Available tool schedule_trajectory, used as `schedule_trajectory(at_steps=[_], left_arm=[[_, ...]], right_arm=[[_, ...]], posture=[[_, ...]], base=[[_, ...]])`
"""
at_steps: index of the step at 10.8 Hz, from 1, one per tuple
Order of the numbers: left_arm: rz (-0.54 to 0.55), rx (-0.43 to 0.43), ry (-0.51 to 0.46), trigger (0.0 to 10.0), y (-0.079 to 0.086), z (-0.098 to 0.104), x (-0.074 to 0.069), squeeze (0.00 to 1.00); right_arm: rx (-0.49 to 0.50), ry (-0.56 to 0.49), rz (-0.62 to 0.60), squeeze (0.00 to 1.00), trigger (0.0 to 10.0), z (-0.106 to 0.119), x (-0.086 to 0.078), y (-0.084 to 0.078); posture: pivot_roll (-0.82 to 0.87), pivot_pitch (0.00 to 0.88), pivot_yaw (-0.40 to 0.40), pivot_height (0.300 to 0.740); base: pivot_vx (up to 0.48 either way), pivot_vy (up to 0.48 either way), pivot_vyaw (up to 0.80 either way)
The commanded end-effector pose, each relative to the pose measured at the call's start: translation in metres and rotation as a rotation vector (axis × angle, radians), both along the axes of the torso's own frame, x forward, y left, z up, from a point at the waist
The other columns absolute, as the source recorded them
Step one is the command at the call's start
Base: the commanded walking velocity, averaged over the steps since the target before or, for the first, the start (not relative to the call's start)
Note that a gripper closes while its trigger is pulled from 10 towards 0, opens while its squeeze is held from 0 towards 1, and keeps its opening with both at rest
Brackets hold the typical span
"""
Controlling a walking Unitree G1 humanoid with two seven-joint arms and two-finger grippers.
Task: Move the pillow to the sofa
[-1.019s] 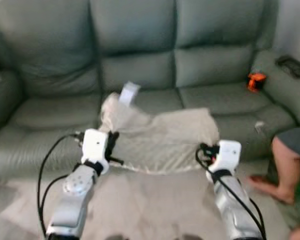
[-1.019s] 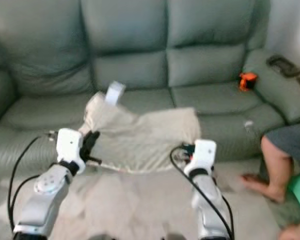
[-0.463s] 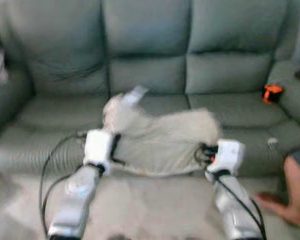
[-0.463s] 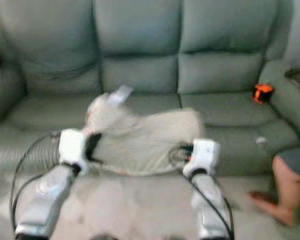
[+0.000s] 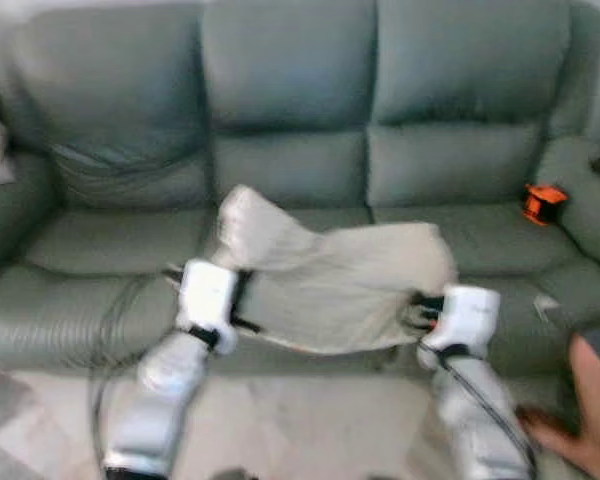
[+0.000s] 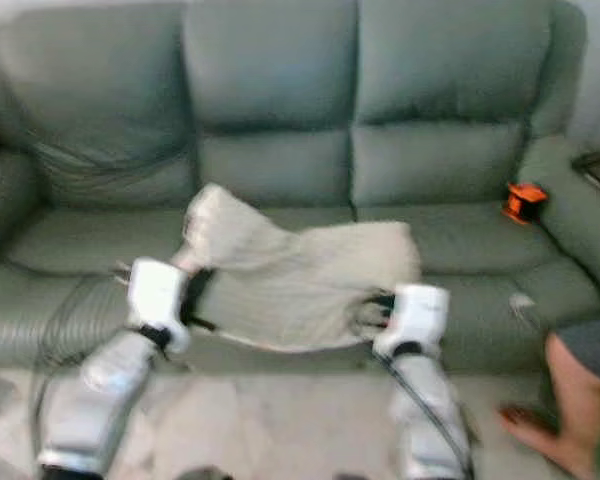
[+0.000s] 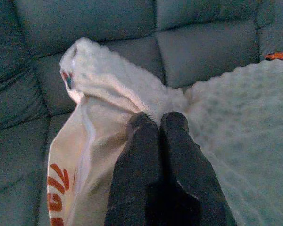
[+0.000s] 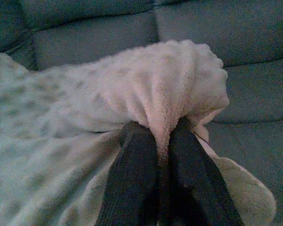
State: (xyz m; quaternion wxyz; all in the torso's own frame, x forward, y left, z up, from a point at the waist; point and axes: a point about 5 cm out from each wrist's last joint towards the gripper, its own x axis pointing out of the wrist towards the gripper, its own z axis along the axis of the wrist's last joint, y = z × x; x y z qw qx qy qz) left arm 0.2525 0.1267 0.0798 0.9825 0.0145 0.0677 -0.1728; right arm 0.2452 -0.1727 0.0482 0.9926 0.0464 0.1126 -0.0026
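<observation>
left gripper (image 7: 158, 123): we have the 2 black fingers clenched on the near-left edge of the flat cream fleece pillow (image 5: 340, 280), by its zip seam with orange print.
right gripper (image 8: 156, 136): fingers pinched on a bunched fold at the pillow's near-right corner.
pillow position: we hold it stretched between both grippers, long axis running left-right across us, near edge at the seat front. We can't tell if the far part rests on the cushion or hangs just above it.
key relation: pillow lies straight ahead of both sets of fingers; neither arm is clearly nearer.
grey-green leather 3-seat sofa (image 5: 280, 110): directly behind, middle seat under the pillow.
next move, our judgement: ease forward, lower, then let go.
small orange object (image 5: 543, 201): on the right seat, well apart.
person's leg (image 5: 592, 400): near, at our right.
</observation>
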Motion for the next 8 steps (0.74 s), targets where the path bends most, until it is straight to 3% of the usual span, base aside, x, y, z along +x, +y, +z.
schedule_trajectory(at_steps=[1, 4, 8], left_arm=[[-0.014, -0.005, -0.028, 10.0, -0.0058, 0.0057, 0.0022, 0.0], [-0.002, -0.006, -0.027, 10.0, -0.0049, 0.0053, 0.0012, 0.0], [0.008, 0.002, -0.029, 10.0, -0.003, 0.0054, 0.0002, 0.0]], right_arm=[[-0.011, -0.033, -0.003, 0.0, 10.0, 0.0076, 0.0044, -0.0043], [-0.01, -0.033, 0.022, 0.0, 10.0, 0.0076, 0.0036, -0.001], [0.0, -0.024, 0.044, 0.0, 10.0, 0.006, 0.0019, 0.0014]], posture=[[-0.04, 0.0, 0.046, 0.74], [-0.04, 0.0, 0.042, 0.74], [-0.04, 0.0, 0.043, 0.74]], base=[[0.304, 0.0, 0.0], [0.31, 0.0, 0.0], [0.457, 0.0, 0.0]])
